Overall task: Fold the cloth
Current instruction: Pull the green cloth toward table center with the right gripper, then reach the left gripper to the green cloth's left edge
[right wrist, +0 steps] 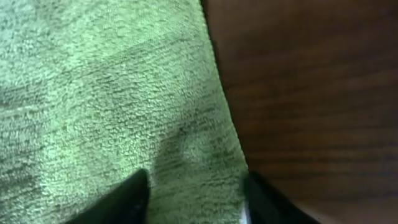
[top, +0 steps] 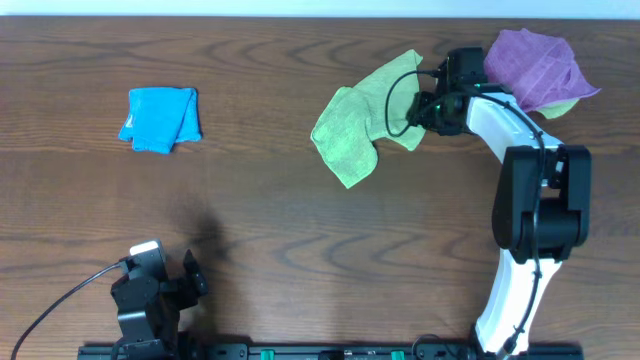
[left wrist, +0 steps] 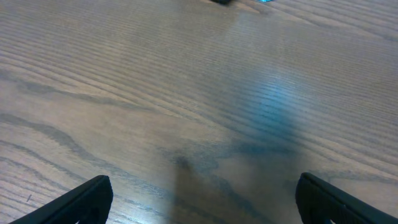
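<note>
The lime-green cloth (top: 362,125) lies crumpled at the back of the table, right of centre. My right gripper (top: 414,106) is down on its right-hand part. In the right wrist view the cloth (right wrist: 112,93) fills the left side, and the gripper (right wrist: 196,200) straddles its edge. One finger rests on the fabric and the other at the hem, with a low ridge of fabric between them and a gap left between the jaws. My left gripper (top: 192,278) hovers at the front left, far from the cloth. The left wrist view shows this gripper (left wrist: 202,200) wide open over bare wood.
A purple cloth (top: 535,62) lies bunched just right of my right gripper, with a green strip (top: 562,107) showing under it. A folded bright blue cloth (top: 160,119) sits at the back left. The right arm's base (top: 425,351) stands at the right.
</note>
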Tool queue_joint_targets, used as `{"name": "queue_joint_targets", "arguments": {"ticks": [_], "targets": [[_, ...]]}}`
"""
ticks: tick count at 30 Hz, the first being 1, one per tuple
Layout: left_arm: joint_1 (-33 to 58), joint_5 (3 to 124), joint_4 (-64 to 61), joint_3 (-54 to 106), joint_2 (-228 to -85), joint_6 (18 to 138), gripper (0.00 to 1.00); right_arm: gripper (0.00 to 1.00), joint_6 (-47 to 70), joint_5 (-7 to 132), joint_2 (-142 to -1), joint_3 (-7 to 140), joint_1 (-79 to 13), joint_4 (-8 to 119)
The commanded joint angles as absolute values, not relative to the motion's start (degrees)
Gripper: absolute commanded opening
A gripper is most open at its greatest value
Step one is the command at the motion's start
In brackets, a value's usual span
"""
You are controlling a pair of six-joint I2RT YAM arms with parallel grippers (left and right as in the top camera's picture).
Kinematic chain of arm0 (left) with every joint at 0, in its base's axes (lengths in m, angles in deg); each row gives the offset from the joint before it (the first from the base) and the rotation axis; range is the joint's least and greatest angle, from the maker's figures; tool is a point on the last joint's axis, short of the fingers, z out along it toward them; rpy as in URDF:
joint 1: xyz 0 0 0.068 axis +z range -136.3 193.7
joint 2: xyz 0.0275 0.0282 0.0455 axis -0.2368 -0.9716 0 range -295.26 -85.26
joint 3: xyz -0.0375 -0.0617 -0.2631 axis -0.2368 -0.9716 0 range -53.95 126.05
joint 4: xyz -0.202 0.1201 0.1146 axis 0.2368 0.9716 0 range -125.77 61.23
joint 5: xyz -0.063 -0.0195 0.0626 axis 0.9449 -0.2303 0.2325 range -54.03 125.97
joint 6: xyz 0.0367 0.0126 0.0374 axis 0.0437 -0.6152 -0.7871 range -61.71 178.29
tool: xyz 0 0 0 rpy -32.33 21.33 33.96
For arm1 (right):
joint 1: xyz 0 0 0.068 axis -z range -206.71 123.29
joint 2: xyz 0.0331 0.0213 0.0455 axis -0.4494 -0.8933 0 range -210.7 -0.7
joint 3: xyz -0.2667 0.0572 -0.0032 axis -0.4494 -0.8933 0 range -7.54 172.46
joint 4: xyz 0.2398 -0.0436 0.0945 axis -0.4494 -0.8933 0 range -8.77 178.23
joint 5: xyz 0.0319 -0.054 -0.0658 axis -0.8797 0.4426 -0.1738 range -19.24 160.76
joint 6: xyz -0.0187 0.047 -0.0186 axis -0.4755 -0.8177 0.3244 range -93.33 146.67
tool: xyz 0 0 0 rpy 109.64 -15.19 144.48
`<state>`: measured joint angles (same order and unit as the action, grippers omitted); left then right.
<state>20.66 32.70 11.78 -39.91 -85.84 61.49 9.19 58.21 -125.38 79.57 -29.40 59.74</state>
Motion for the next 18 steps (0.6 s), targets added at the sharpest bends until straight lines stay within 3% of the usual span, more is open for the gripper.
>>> {"name": "queue_joint_targets", "arguments": {"ticks": [1,2,6,18], "targets": [[20.42,31.07,15.65,-40.45,-85.47,61.27,0.95,0.33,7.29,56.79,-126.67,78.85,-28.92,60.02],[20.42,31.07,15.63,-40.45,-85.47,61.27,0.95,0.23,6.96,56.77,-126.67,78.85,-28.92,60.02],[20.42,31.07,15.65,-40.45,-85.47,61.27,0.95,0.01,6.96,56.79,-126.67,78.87,-28.97,60.13],[20.42,31.07,15.63,-40.45,-85.47,61.27,0.95,0.01,6.96,61.49,-121.1,79.53,-29.06,46.78]]}}
